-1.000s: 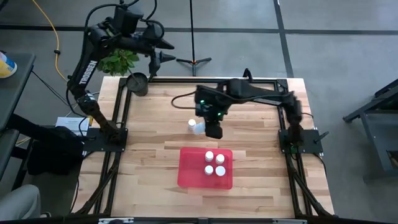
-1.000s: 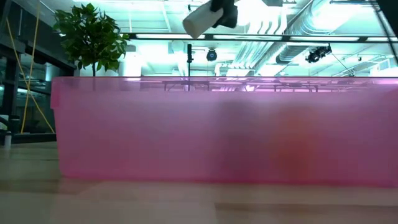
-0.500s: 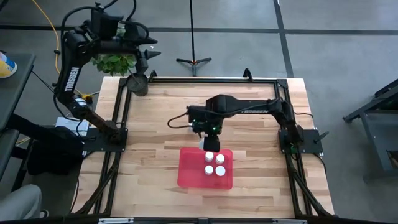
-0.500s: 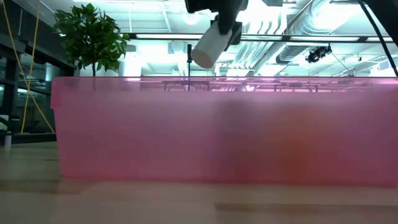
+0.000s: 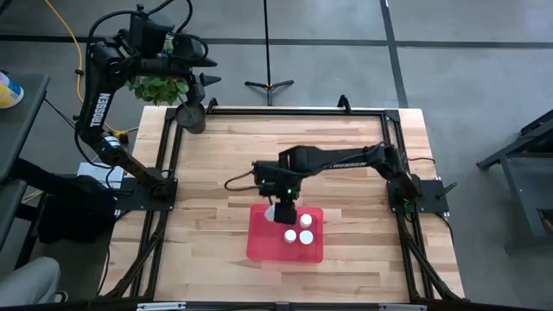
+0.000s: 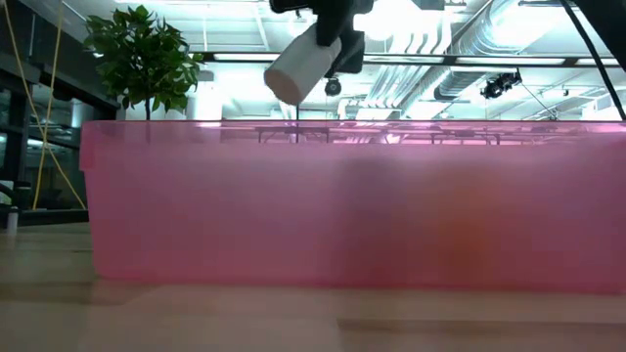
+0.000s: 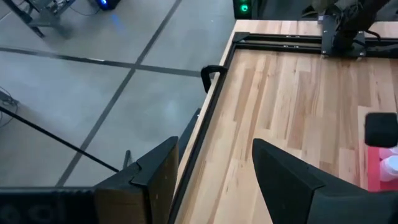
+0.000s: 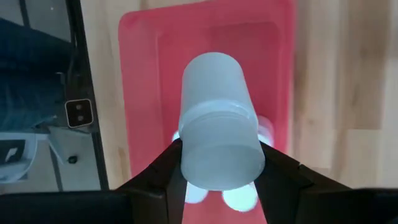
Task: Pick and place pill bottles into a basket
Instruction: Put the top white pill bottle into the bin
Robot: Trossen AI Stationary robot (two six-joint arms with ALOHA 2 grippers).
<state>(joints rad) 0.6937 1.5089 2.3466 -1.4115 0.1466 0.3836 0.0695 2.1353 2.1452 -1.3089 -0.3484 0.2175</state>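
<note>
A pill bottle (image 6: pixel 301 66) is pinched in the right claw (image 8: pixel 219 163) and held tilted above the red basket (image 5: pixel 262 244), so it's the drop-off step; lowering and letting go is probably needed next. Bottles already inside (image 5: pixel 298 236) are shown from overhead and by both wrist cameras. The left claw (image 7: pixel 214 171) is parked spread and empty past the worktop's (image 5: pixel 225 173) far corner.

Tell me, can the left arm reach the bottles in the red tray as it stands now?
Probably not soon: the left gripper hangs past the table's far left corner, and the right gripper, holding a pill bottle, sits over the red tray.
</note>
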